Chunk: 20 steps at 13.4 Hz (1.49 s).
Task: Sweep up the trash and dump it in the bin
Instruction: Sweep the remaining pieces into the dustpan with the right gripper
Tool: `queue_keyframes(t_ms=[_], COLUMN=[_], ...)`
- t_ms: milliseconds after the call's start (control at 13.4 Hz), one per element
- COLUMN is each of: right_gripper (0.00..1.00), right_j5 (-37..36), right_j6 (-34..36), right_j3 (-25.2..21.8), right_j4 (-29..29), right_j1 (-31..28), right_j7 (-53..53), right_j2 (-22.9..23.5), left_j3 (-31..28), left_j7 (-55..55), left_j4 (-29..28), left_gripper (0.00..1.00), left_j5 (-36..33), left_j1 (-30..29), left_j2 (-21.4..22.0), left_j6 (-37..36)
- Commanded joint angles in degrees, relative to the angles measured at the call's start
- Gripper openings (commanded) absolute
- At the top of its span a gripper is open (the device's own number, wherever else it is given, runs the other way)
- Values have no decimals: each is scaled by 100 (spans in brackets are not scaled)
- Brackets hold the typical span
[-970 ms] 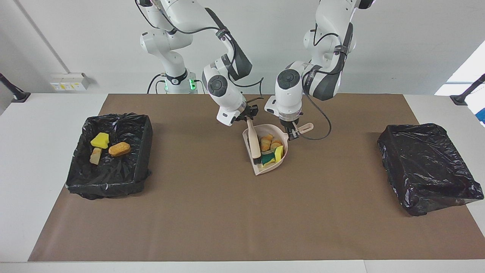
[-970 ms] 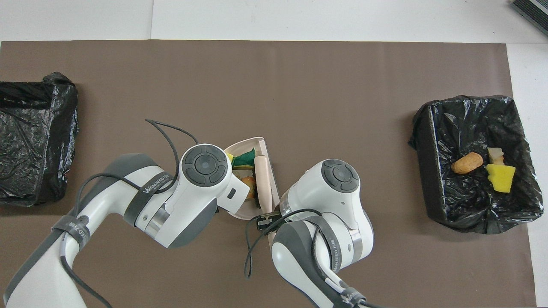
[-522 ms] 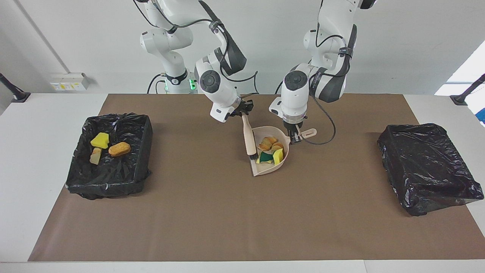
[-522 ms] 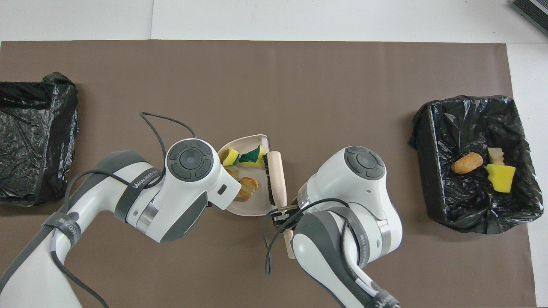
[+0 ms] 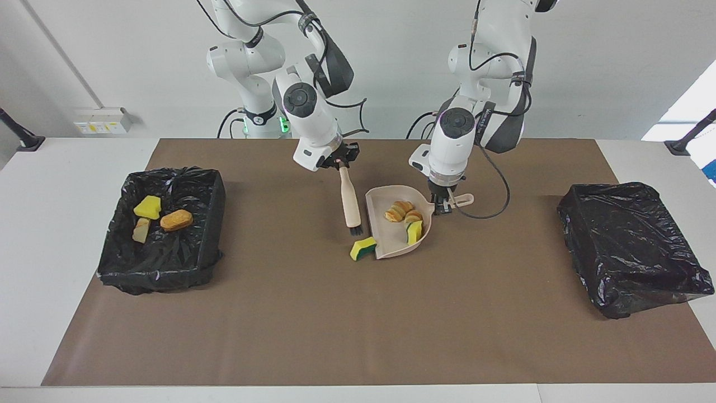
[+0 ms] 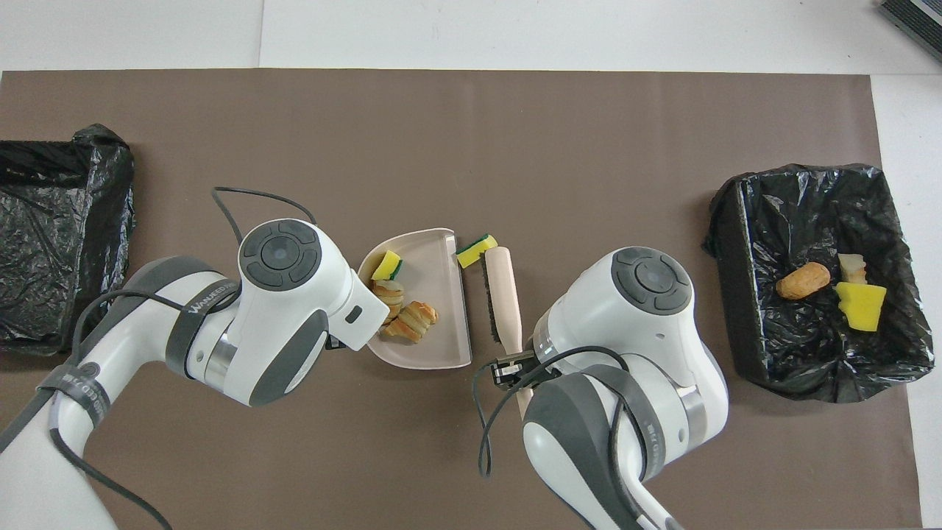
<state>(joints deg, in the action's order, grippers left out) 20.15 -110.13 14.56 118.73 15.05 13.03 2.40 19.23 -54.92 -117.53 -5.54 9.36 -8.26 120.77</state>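
Since a second ago the wooden brush [image 5: 351, 202] has swung out of the beige plastic dustpan [image 5: 391, 246], and a green-and-yellow sponge piece [image 5: 363, 249] now lies on the brown mat [image 5: 313, 313] at the pan's lip. Two crinkled black-lined bins [image 5: 162, 229] [image 5: 632, 246] flank the mat's ends; one holds three scraps [image 5: 159, 219]. Bread-like lumps [image 5: 400, 211] remain in the pan. The right gripper [image 5: 342, 163] is clamped on the brush, the left gripper [image 5: 442, 206] on the pan's handle, its fingertips partly hidden.

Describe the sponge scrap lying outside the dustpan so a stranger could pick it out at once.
Start at the beige dustpan in the middle of the brown mat. Just off its open lip, under the tip of the wooden brush, lies the green-and-yellow sponge piece. It is the only scrap on the bare mat; the others sit in the pan or in a bin.
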Motion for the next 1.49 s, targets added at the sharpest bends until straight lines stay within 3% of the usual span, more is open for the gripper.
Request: queue_keyframes(t_ms=[0, 373, 671, 970, 1268, 1417], right_gripper=[0, 0, 0, 0, 0, 0], right_j5=[-169, -1257, -1347, -901, 337, 507], right_j6=[-61, -254, -254, -245, -263, -176], right_j3=[56, 30, 56, 91, 100, 91], right_j4=[-8, 10, -410, -834, -869, -869], right_j1=[15, -362, -275, 120, 402, 411], right_j7=[287, 50, -152, -196, -398, -390], right_j2=[-73, 365, 918, 1280, 1211, 1105], left_j3=[2, -7, -24, -25, -25, -25], left_j7=[-72, 683, 807, 825, 825, 816], left_j4=[-164, -173, -182, -252, -349, -367], left_gripper=[0, 0, 0, 0, 0, 0], left_j5=[114, 106, 106, 97, 97, 97], left_j1=[-22, 4, -31, -31, -31, -31], left_j2=[210, 193, 175, 149, 202, 210], left_j6=[52, 26, 17, -1, -1, -1])
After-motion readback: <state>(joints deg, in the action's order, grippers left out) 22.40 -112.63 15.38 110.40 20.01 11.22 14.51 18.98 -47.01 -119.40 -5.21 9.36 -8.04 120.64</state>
